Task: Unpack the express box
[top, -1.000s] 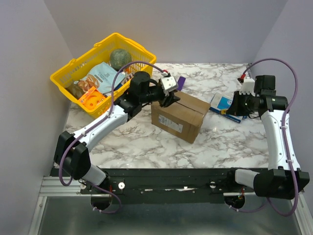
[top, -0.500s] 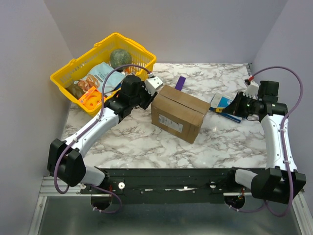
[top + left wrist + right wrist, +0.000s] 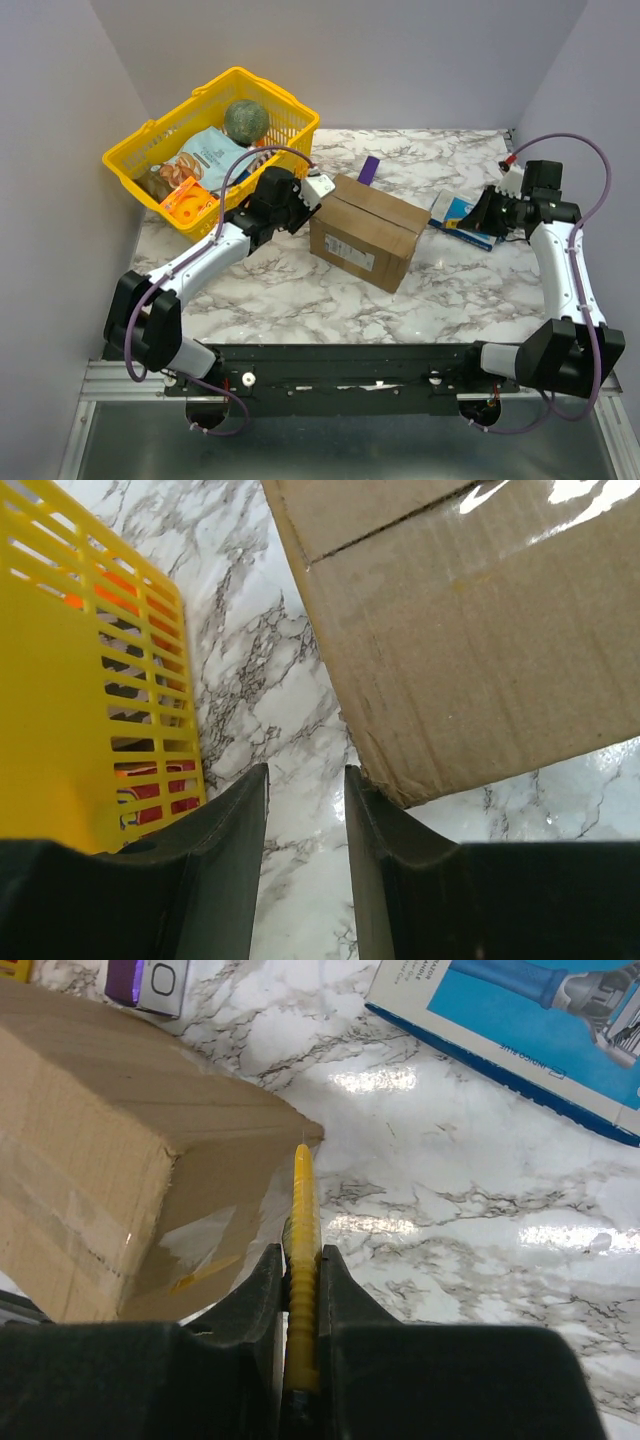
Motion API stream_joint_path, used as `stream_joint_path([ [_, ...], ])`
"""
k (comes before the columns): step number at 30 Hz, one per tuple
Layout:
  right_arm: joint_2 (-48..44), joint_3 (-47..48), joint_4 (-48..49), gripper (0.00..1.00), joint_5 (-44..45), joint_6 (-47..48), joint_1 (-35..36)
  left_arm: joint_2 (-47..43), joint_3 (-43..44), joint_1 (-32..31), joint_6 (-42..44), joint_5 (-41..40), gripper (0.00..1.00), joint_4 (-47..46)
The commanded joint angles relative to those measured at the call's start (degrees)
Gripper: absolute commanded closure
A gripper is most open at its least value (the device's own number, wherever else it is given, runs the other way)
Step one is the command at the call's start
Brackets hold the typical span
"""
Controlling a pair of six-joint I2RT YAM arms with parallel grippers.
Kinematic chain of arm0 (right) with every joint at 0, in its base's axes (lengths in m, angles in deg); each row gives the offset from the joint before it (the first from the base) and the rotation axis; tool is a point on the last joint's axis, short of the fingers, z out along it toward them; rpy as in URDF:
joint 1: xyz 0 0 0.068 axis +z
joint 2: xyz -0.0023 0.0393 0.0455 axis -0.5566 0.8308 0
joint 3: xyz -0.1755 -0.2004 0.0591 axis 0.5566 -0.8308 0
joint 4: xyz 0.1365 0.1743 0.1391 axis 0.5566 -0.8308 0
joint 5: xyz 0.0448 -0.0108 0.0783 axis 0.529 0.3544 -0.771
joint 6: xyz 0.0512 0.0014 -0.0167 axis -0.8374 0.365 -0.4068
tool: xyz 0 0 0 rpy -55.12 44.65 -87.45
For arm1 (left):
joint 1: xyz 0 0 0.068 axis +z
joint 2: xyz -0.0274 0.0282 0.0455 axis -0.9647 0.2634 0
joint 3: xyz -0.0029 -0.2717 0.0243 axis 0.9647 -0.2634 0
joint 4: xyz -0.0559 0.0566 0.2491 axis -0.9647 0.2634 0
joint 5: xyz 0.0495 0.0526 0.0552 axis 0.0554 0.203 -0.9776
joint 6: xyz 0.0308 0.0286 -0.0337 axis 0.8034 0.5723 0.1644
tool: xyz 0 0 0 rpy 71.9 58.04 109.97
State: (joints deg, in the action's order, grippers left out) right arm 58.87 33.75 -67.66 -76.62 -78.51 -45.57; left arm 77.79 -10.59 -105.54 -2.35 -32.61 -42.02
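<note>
Your left gripper [image 3: 305, 775] dropped beside diagonal-lying express box [image 3: 365, 232], jaws released; right gripper [image 3: 302, 1250] jaws clench yellow blade [image 3: 303, 1200].

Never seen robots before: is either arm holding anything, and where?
The right jaws pinch a thin yellow tool by its near end; the left jaws are empty.

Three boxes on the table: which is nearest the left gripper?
The brown cardboard express box, right beside the left gripper; the purple box and blue box lie farther.
</note>
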Motion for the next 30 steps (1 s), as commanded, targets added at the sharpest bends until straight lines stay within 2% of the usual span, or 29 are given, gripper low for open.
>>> stream_joint_path([
  [1, 2.89, 2.77, 2.55, 0.99, 1.98, 0.74, 0.06, -2.11, -2.93, 0.05, 4.03, 7.06, 0.55, -3.66],
  [3, 3.77, 3.30, 2.55, 1.00, 2.51, 1.01, 0.15, -4.48, -4.16, 0.05, 4.12, 9.00, 0.55, -3.92],
  [8, 5.53, 5.06, 3.34, 0.99, 3.03, 0.83, 0.15, -13.87, -13.29, -0.39, 4.91, 19.89, 0.53, -7.25],
  [10, 5.62, 6.64, 3.16, 1.00, 4.44, 2.23, 0.06, -15.30, -13.40, -0.74, 4.12, 19.29, 0.54, -4.64],
  [11, 5.53, 8.39, 2.82, 1.00, 4.62, 2.94, -0.12, -16.96, -13.05, -0.66, 2.55, 18.94, 0.54, -0.53],
  [13, 5.27, 9.72, 2.46, 1.00, 2.70, 3.56, -1.60, -19.68, -13.04, -0.39, 3.06, 20.34, 0.54, 3.09],
  [16, 5.36, 8.15, 3.86, 1.00, -8.44, 0.59, -6.17, -26.89, -16.71, -1.18, 6.22, 25.61, 0.40, 1.55],
  [17, 5.36, 7.01, 5.61, 1.00, -13.44, -0.73, -7.31, -28.65, -17.43, -2.40, 7.36, 25.62, 0.31, -2.04],
  [18, 4.83, 4.21, 7.10, 0.99, -16.27, -2.40, -9.59, -28.40, -17.35, -4.33, 11.63, 22.40, 0.28, -2.86],
  [19, 4.31, 2.27, 8.77, 0.99, -19.43, -3.90, -10.74, -27.18, -14.65, -8.87, 14.37, 20.54, 0.28, -2.78],
  [20, 3.69, 0.69, 12.44, 1.00, -24.34, -7.22, -11.62, -23.25, -12.54, -10.48, 16.84, 19.04, 0.28, -0.69],
  [22, 0.98, -5.18, 16.15, 1.00, -26.57, -11.19, -13.12, -18.49, -4.83, -13.12, 19.92, 17.63, 0.28, 1.08],
  [25, -3.32, -12.93, 27.21, 1.00, -32.20, -18.30, -13.74, -10.92, 1.61, -14.80, 24.83, 17.80, 0.28, 3.02],
  [26, -4.21, -17.39, 32.20, 1.00, -32.56, -22.33, -13.91, -8.73, 1.90, -15.94, 26.69, 17.71, 0.28, 2.15],
  [30, -8.52, -27.09, 41.47, 0.99, -33.43, -30.18, -16.89, -5.56, 0.75, -18.50, 33.55, 17.35, 0.27, -3.74],
])
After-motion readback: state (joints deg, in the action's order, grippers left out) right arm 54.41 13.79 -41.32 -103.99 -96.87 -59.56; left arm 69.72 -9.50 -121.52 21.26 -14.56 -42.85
